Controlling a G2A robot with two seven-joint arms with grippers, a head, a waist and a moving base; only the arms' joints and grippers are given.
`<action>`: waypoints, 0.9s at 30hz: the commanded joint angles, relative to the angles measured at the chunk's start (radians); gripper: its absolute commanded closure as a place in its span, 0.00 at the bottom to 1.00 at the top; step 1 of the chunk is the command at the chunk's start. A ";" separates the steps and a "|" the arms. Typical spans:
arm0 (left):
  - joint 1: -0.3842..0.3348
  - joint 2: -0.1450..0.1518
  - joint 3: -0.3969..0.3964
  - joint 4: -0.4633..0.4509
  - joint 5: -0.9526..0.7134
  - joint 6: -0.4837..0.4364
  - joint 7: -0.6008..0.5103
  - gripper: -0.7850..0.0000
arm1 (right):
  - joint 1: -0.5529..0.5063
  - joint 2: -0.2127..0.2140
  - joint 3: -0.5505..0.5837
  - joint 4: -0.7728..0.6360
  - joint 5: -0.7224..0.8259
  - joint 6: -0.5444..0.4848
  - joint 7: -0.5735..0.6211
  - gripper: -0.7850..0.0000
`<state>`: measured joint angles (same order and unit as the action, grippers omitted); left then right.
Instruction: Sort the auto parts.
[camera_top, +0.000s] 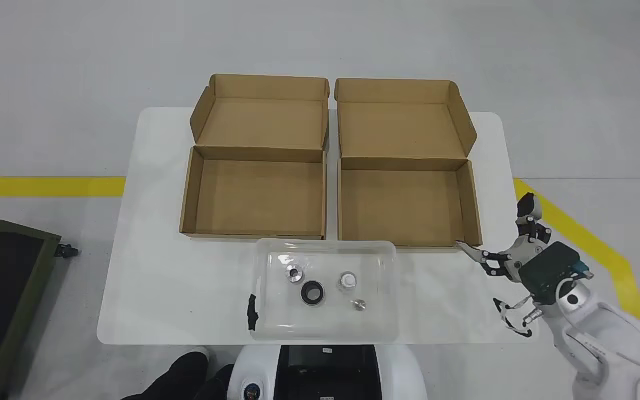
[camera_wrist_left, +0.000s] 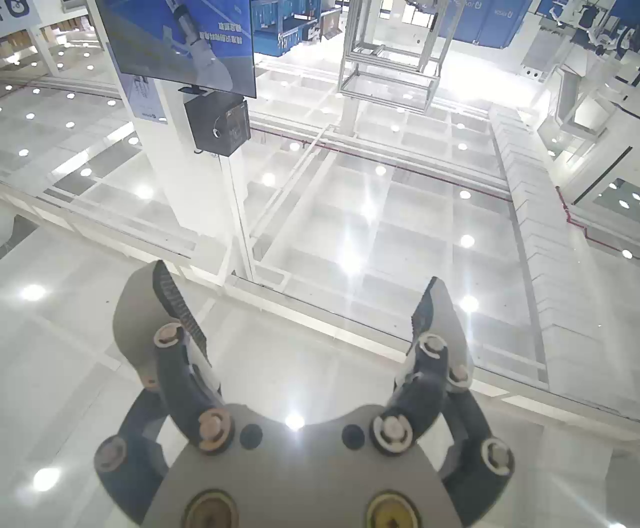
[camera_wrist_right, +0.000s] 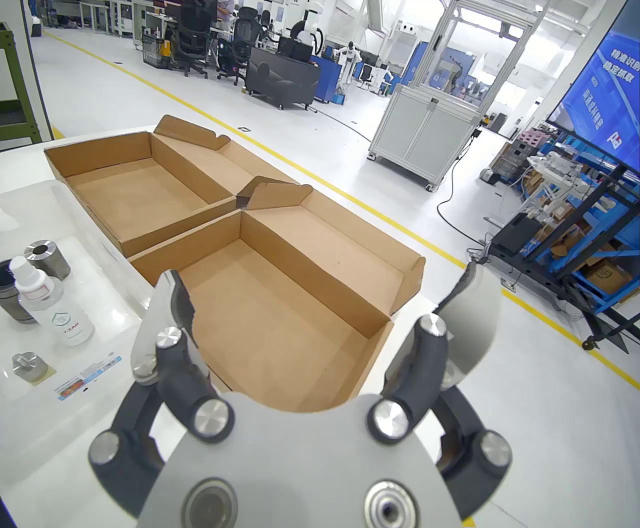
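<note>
A clear tray at the table's front holds a metal sleeve, a black ring, a small white bottle and a small metal piece. Behind it stand two open cardboard boxes, the left box and the right box, both with nothing inside. My right gripper hovers open beside the right box's front right corner, holding nothing. From its wrist I see the same gripper, the right box, the bottle and the sleeve. My left gripper is open and points up at the ceiling.
The white table has bare surface left of the boxes and along its right edge. A small dark piece sits at the tray's front left corner. Yellow floor lines run past both sides of the table.
</note>
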<state>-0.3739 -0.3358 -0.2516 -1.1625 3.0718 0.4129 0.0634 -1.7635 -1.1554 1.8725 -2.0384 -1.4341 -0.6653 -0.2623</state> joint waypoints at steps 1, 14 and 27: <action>0.000 0.000 0.000 0.000 0.000 0.000 0.000 0.00 | 0.000 0.000 0.000 0.000 0.000 0.000 0.000 0.00; 0.000 0.000 0.000 0.000 0.000 0.000 0.000 0.00 | 0.000 0.000 0.000 0.000 0.000 0.000 0.000 0.00; 0.000 0.000 0.000 0.000 0.000 0.000 0.000 0.00 | 0.036 0.008 -0.076 -0.023 -0.008 -0.094 0.096 0.00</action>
<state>-0.3739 -0.3358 -0.2516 -1.1625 3.0718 0.4129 0.0634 -1.7350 -1.1490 1.8084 -2.0581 -1.4437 -0.7405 -0.1825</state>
